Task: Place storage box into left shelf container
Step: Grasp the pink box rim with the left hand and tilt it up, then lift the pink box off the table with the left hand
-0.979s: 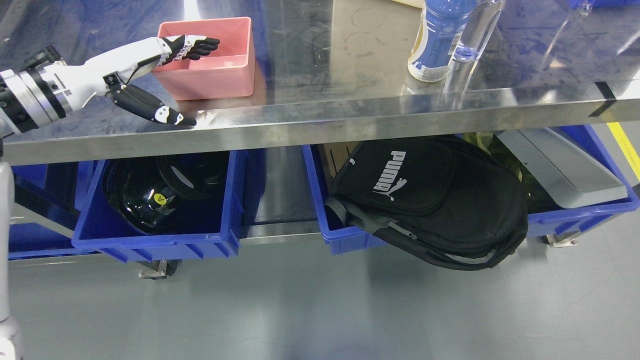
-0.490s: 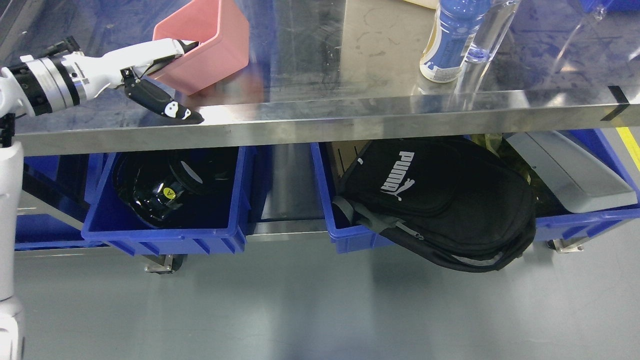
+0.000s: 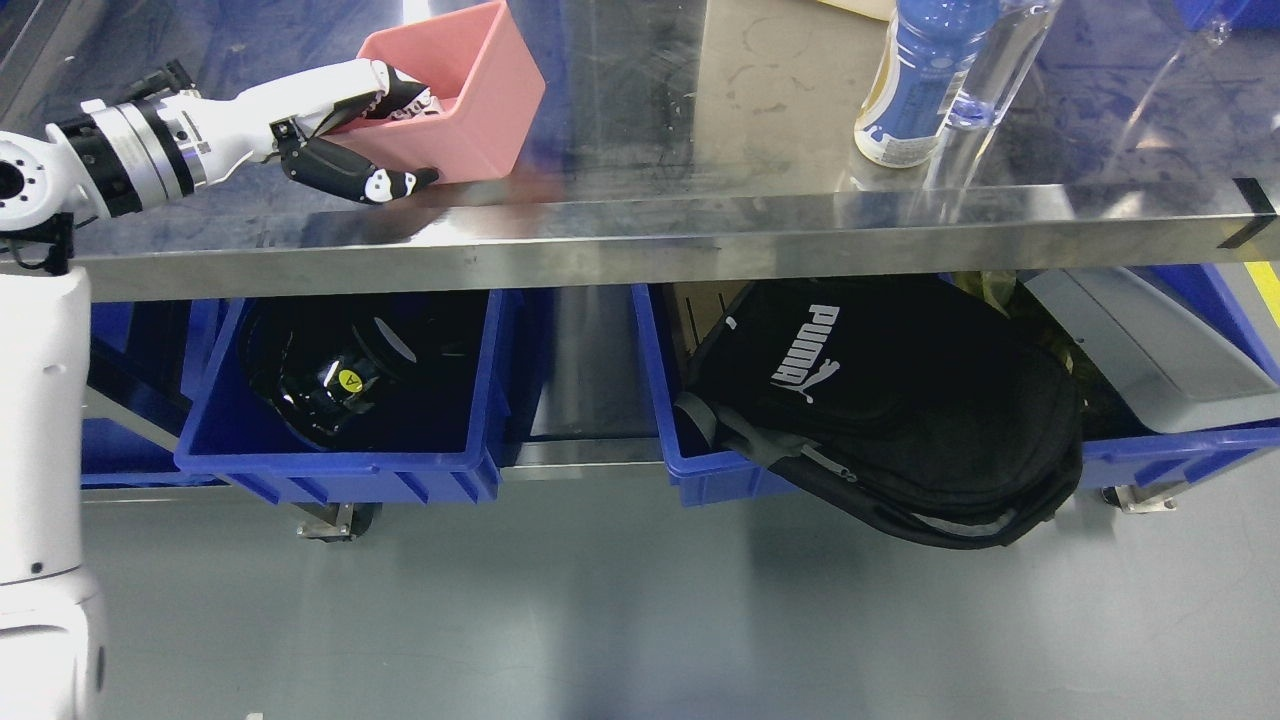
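Observation:
A pink open-top storage box (image 3: 480, 110) is on the steel table top (image 3: 640, 230), tilted with its right side raised. My left hand (image 3: 385, 135) grasps the box's near wall: fingers reach inside it and the black thumb (image 3: 375, 183) presses along its outer lower edge. Below the table edge, the left blue shelf container (image 3: 340, 470) holds a black helmet-like object (image 3: 330, 385). My right arm does not show.
A second blue container (image 3: 720, 470) to the right holds a black Puma backpack (image 3: 890, 400) that hangs over its rim. A grey case (image 3: 1150, 350) lies in a bin at the far right. A blue-labelled bottle (image 3: 920, 80) and a clear bottle (image 3: 985, 70) stand on the table.
My left hand has closed on the box wall and tipped it up; the thumb has come up against the box. The camera has shifted, so the whole scene sits further right.

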Controlling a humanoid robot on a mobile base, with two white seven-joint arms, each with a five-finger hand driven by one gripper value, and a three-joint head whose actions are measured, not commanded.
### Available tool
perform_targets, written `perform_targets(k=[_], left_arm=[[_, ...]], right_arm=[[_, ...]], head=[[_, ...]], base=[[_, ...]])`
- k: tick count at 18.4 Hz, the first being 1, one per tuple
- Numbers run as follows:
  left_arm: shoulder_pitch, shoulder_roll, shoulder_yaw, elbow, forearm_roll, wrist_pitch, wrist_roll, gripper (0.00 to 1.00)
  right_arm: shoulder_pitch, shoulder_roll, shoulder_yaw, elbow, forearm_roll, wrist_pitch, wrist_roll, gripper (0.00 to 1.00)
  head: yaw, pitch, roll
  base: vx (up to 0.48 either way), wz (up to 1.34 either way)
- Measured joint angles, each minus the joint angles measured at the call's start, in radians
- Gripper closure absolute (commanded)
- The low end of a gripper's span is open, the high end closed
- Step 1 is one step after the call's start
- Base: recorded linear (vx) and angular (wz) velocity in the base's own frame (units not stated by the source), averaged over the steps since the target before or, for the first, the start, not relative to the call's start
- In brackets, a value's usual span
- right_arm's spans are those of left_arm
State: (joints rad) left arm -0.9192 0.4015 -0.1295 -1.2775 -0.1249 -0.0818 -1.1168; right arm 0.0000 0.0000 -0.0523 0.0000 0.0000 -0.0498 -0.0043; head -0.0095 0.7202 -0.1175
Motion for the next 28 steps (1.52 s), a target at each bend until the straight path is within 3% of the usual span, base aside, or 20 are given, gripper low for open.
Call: perform_targets(k=[9, 17, 23, 28], left_arm=[[0.059, -0.182, 0.188, 0.049, 0.236, -0.023, -0.055, 1.00], [0.113, -0.303, 0.320, 0.010, 0.535, -0.179, 0.025, 0.99], [0.240, -0.346, 0.279, -0.087, 0.602, -0.364, 0.346, 0.97], [0.357, -0.366, 0.224, -0.185, 0.594, -0.406, 0.536, 0.97]], right_arm=[[0.000, 0.000, 0.000, 0.000, 0.000, 0.000, 0.002, 0.00], [0.000, 0.000, 0.000, 0.000, 0.000, 0.000, 0.002, 0.00], [0.000, 0.000, 0.000, 0.000, 0.000, 0.000, 0.004, 0.00], [0.000, 0.000, 0.000, 0.000, 0.000, 0.000, 0.008, 0.00]], head=[[0.0000, 0.000, 0.000], [0.0000, 0.000, 0.000], [0.0000, 0.000, 0.000], [0.0000, 0.000, 0.000]], base=[[-0.002, 0.00], [0.006, -0.05], [0.000, 0.00], [0.000, 0.00]])
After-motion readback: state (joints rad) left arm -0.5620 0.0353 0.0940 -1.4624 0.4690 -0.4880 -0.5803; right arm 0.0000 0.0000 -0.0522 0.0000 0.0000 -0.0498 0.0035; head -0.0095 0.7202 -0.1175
